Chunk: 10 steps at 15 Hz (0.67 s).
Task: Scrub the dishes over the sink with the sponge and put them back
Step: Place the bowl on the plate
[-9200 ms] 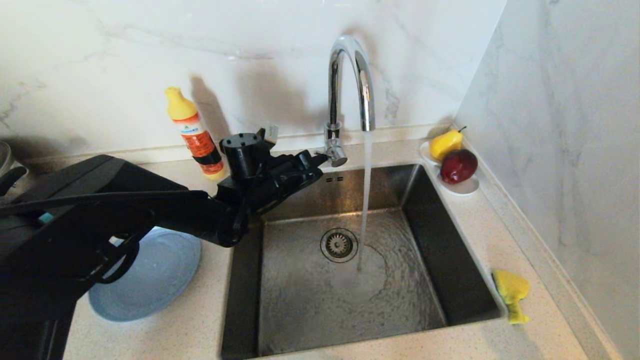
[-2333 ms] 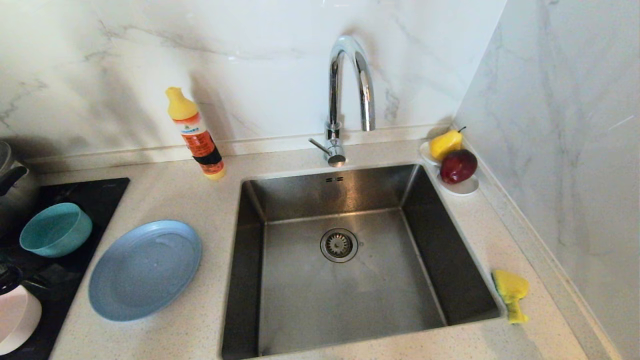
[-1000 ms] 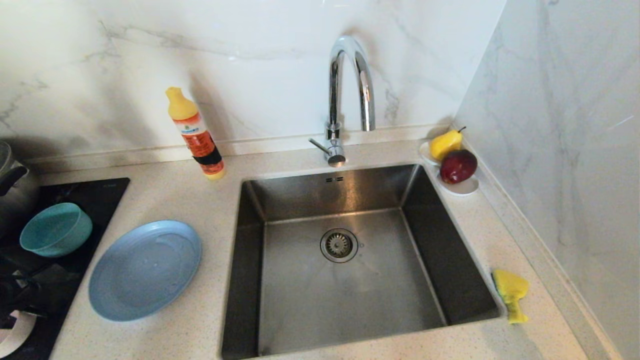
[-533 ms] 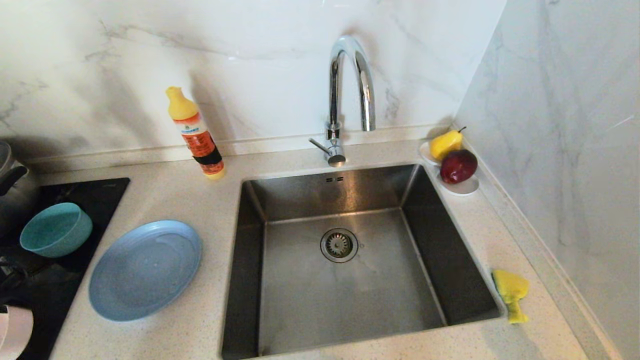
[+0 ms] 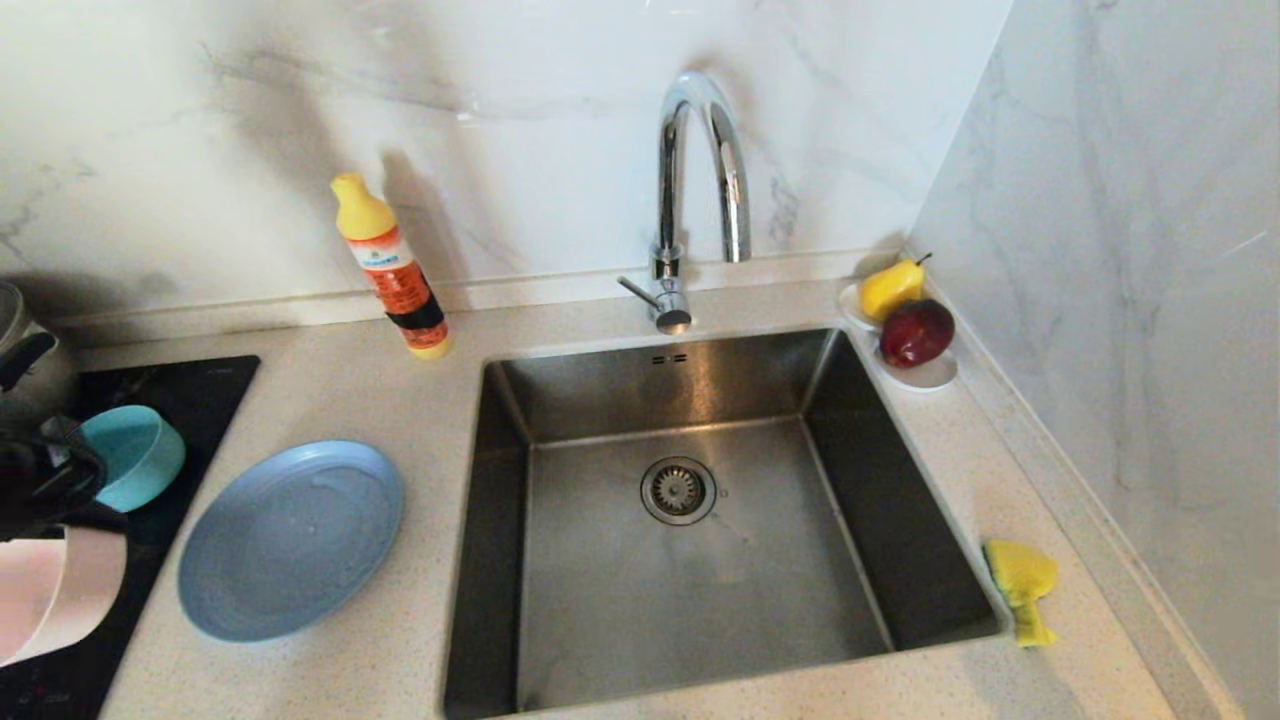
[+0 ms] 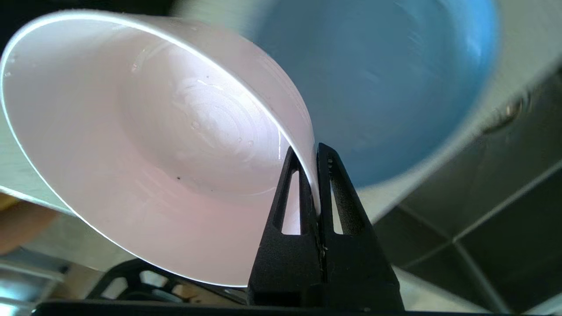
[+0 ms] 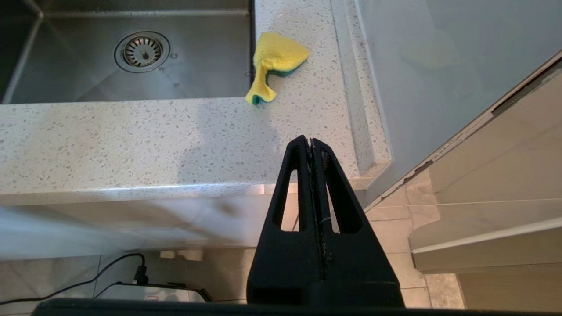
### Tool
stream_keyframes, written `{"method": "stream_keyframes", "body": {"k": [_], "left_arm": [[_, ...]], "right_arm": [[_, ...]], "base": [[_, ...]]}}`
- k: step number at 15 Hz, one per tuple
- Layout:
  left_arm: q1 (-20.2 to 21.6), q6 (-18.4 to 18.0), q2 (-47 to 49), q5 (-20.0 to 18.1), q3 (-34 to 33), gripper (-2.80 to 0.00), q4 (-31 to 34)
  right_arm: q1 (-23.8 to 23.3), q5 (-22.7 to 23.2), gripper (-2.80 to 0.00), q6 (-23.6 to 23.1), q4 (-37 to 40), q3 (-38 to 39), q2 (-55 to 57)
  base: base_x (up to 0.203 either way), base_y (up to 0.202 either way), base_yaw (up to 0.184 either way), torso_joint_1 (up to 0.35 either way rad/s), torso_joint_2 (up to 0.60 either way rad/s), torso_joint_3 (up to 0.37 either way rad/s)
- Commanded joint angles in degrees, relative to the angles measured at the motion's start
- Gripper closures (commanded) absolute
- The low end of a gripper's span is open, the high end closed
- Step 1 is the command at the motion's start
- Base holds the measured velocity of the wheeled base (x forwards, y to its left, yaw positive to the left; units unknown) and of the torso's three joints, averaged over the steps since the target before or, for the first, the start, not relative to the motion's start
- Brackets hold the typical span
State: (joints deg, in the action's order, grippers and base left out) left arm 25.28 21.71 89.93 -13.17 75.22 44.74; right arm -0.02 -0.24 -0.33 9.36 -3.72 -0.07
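From the head camera, we've got the sink (image 5: 690, 520) as our landmark. Way off to its left, at the picture's edge, the left gripper (image 5: 60, 500) has the pink bowl (image 5: 55, 590) up off the black cooktop (image 5: 190, 400), tilted on its side. The teal bowl (image 5: 135, 455) sits just behind that gripper, and the blue plate (image 5: 290, 540) lies flat on the counter between the cooktop and the sink. The sponge (image 5: 1020, 585) is crumpled on the counter right at the sink's right rim, well apart from that gripper. The tap (image 5: 700, 180) stands behind the sink, a soap bottle (image 5: 390, 270) behind its back-left corner, and a pear and an apple on a little dish (image 5: 925, 375) at its back-right corner.

Left wrist camera: the gripper (image 6: 309, 153) is pinched on the pink bowl's (image 6: 145, 145) rim, one finger inside, one outside. The blue plate (image 6: 386, 79) shows behind the bowl.

Right wrist camera: the right gripper (image 7: 311, 142) has its fingers pressed together with nothing between them, hanging in front of the counter edge, above counter level. The sponge (image 7: 274, 66) lies up beside the sink (image 7: 131, 52).
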Motion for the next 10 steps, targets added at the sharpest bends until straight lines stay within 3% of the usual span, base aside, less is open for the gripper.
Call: {"method": "stream_keyframes", "body": {"k": [1,3,5,10], "left_arm": [[-10.6,4.3,0.4,3.7,0.8,0.0,-0.6],[-18.5,9.4,3.7,8.3,0.5,0.0,-3.7],[-22.1,12.5,8.6,12.2,0.3,0.0,-6.7],[-23.2,14.0,14.8,13.8,0.8,0.0,-12.3]], "right_arm": [[0.0,0.0,0.0,0.0,0.0,0.0,0.1],[0.0,0.0,0.0,0.0,0.0,0.0,0.1],[0.0,0.0,0.0,0.0,0.0,0.0,0.1],[0.0,0.0,0.0,0.0,0.0,0.0,0.1]], "base": [[0.0,0.0,0.0,0.0,0.0,0.0],[0.0,0.0,0.0,0.0,0.0,0.0],[0.0,0.0,0.0,0.0,0.0,0.0],[0.0,0.0,0.0,0.0,0.0,0.0]]}}
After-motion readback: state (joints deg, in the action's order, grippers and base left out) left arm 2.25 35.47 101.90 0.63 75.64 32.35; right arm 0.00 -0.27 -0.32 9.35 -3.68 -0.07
